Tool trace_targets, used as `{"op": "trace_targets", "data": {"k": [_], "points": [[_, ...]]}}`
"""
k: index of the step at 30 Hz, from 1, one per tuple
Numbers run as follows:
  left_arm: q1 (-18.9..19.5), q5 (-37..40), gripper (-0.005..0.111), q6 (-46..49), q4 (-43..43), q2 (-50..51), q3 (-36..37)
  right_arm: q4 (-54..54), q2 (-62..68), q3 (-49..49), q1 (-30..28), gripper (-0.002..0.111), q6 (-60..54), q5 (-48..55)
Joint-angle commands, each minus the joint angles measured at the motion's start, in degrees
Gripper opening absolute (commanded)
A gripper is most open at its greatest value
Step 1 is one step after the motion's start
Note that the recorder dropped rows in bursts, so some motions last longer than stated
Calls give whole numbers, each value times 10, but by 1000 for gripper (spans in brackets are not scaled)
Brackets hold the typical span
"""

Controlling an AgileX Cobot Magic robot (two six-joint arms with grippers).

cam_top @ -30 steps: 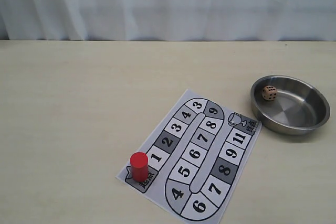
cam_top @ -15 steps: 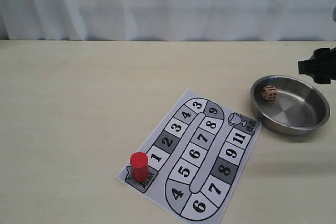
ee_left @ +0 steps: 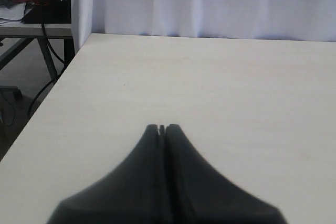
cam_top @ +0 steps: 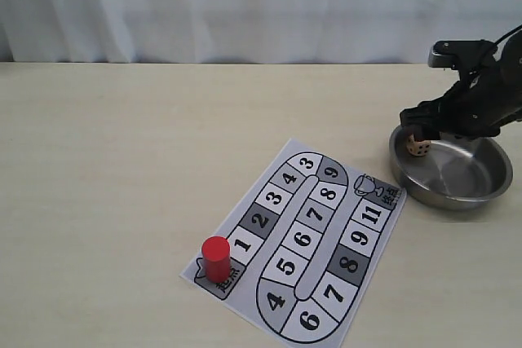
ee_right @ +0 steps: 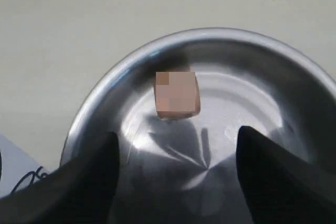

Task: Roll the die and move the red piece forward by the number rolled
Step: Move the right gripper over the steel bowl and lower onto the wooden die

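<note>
The die (cam_top: 418, 146) lies inside a round stainless-steel bowl (cam_top: 450, 199) at the right side of the pale wooden table (cam_top: 122, 160), resting on the bowl's floor close against its left inner wall. Dark pips show on the side facing the exterior camera, but their count is too small to read. The right gripper (cam_top: 436, 120) hangs over the left part of the bowl, just above the die. In the right wrist view the die (ee_right: 177, 94) looks blurred, so no pips can be made out there. That view shows the right gripper (ee_right: 177, 137) with its two black fingers (ee_right: 89, 177) spread wide apart and nothing between them. The die sits beyond the fingertips, apart from both, within the bowl's rim (ee_right: 100, 90). The red piece (cam_top: 216, 257) stands upright on the start square at the near-left corner of a printed game board sheet (cam_top: 285, 266), just beside the square numbered 1 and well apart from the bowl. The sheet lies flat and at an angle on the table, its far right corner, printed with a trophy cup, near the bowl. The left gripper (ee_left: 161, 128) has its jaws pressed together with nothing held, above a bare stretch of table (ee_left: 210, 77) near that table's edge. A white curtain (cam_top: 245, 6) hangs behind the table.
</note>
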Motion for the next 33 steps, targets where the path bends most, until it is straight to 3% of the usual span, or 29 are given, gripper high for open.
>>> {"op": "trace_targets", "data": {"k": [1,12,26,29,33], "points": [[-5,-8,0,0,2,0,-3,1,30,-25,-1,61,-5,-11],[-5,-8,0,0,2,0,-3,1,83,-25,-1,61,-4,-101],[-5,-8,0,0,2,0,-3,1,118,-25,-1,61,-5,-135],[-5,-8,0,0,2,0,-3,1,118,-25,-1,53,-5,-135],[-5,-8,0,0,2,0,-3,1,118,-25,-1,25,-5,-130]]}}
